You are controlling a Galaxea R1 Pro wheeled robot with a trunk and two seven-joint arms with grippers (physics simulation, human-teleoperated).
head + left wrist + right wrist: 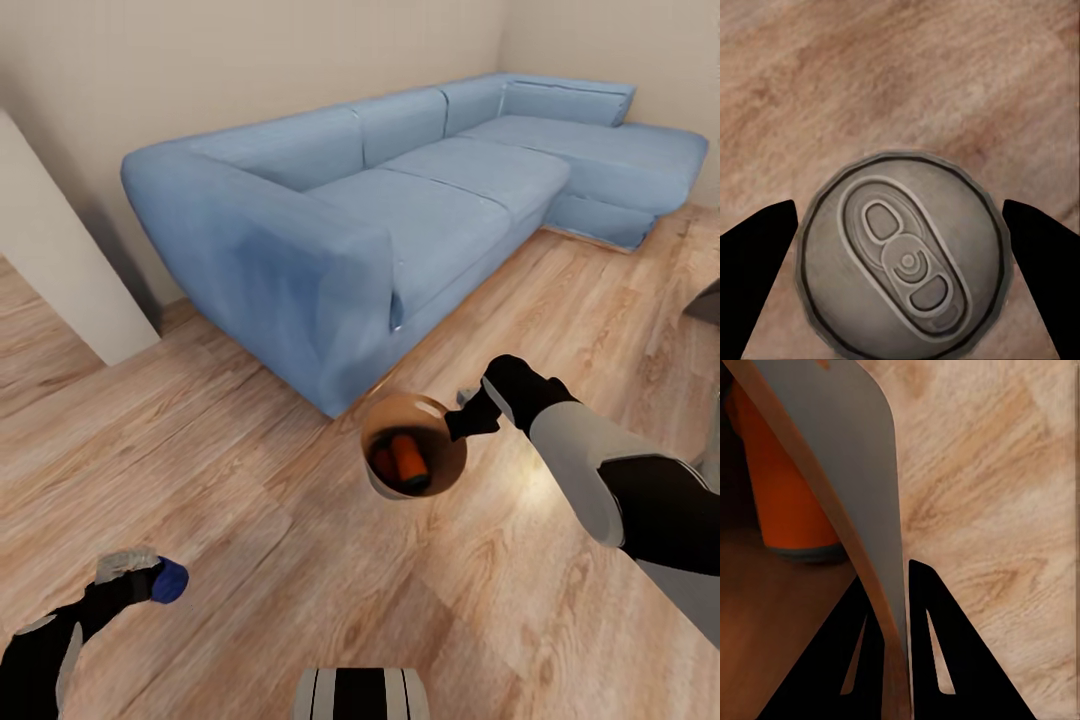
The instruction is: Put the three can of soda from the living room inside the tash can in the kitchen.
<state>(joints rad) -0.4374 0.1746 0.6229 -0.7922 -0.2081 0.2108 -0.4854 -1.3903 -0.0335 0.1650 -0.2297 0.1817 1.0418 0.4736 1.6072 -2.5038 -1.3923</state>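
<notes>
In the head view my right gripper (468, 412) is shut on the rim of the tash can (440, 470), held above the wood floor in the living room. Two orange cans of soda (408, 459) lie inside its brown interior. The right wrist view shows the fingers (937, 645) pinching the bin's grey wall (847, 457), with an orange can (787, 495) on the inner side. My left gripper (148, 582) is low at the left and shut on a dark blue can of soda (172, 580). The left wrist view shows that can's silver top (905, 259) between the black fingertips (757, 277).
A big blue L-shaped sofa (400, 200) runs along the far wall, its near arm close beyond the bin. A white wall corner (60, 270) stands at the left. A dark object (705, 300) pokes in at the right edge. Pale wood floor (250, 500) spreads around me.
</notes>
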